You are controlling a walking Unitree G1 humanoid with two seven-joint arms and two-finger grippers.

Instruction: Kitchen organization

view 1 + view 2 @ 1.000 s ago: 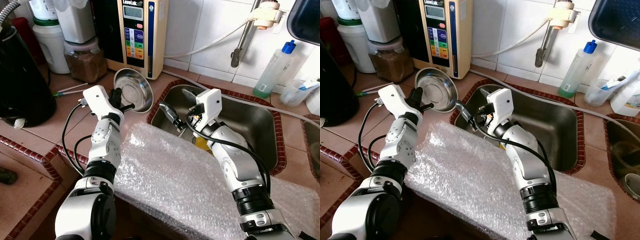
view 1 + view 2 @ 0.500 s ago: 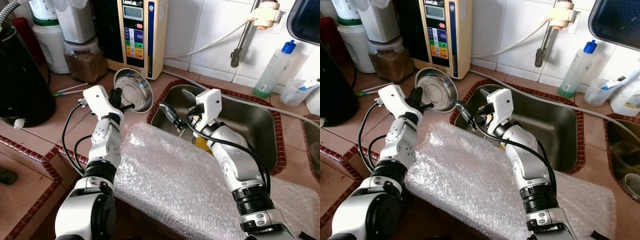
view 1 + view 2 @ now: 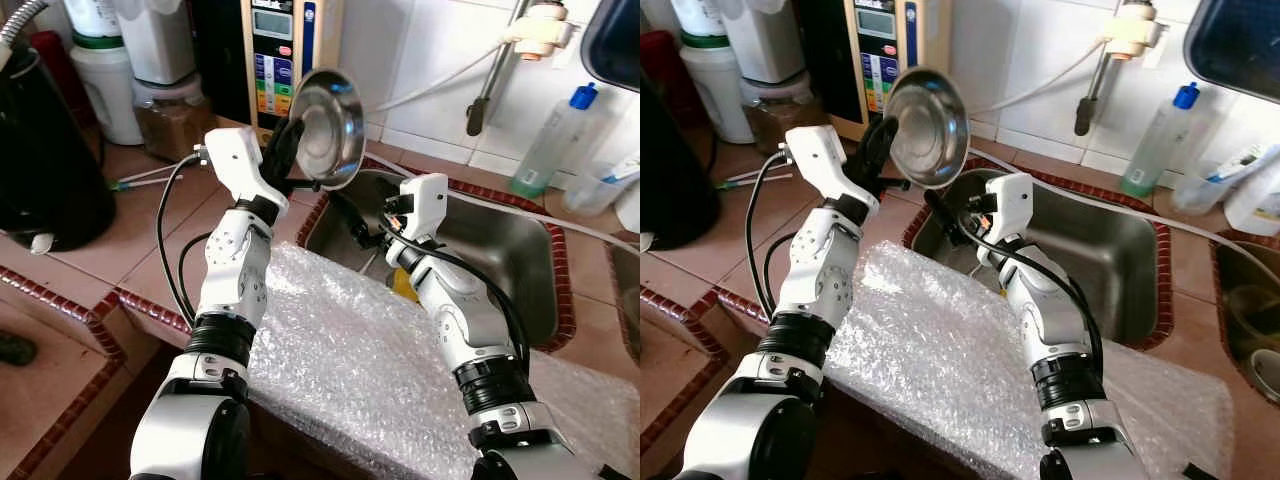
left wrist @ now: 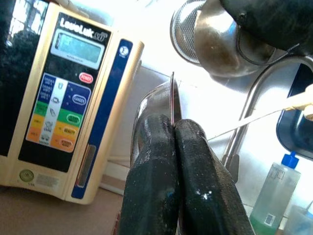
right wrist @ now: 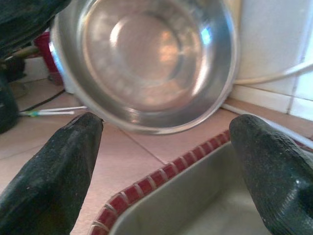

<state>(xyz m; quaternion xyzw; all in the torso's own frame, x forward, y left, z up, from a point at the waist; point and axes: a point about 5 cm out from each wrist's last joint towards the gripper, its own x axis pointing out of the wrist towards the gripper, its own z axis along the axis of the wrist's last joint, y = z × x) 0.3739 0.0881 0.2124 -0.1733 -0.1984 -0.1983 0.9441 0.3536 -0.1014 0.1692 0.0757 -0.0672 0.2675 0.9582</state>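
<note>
A shiny steel bowl (image 3: 328, 115) hangs tilted in the air over the left corner of the sink (image 3: 510, 250). My left gripper (image 3: 285, 150) is shut on its rim; in the left wrist view the two fingers (image 4: 151, 161) press together on the thin edge of the bowl (image 4: 150, 104). My right gripper (image 3: 352, 218) is open just below and to the right of the bowl, over the sink's left edge. In the right wrist view the bowl (image 5: 146, 58) faces the camera, beyond the spread gripper (image 5: 166, 126), which is not touching it.
Bubble wrap (image 3: 350, 370) covers the counter's front edge under both arms. A water ioniser (image 3: 285, 50), jars (image 3: 165, 110) and a black appliance (image 3: 40, 150) stand at the back left. A tap pipe (image 3: 490, 70) and a soap bottle (image 3: 548, 140) are behind the sink.
My left arm has lifted the bowl off the counter, up and to the right, to above the sink corner. The right gripper has stayed near the sink's left edge.
</note>
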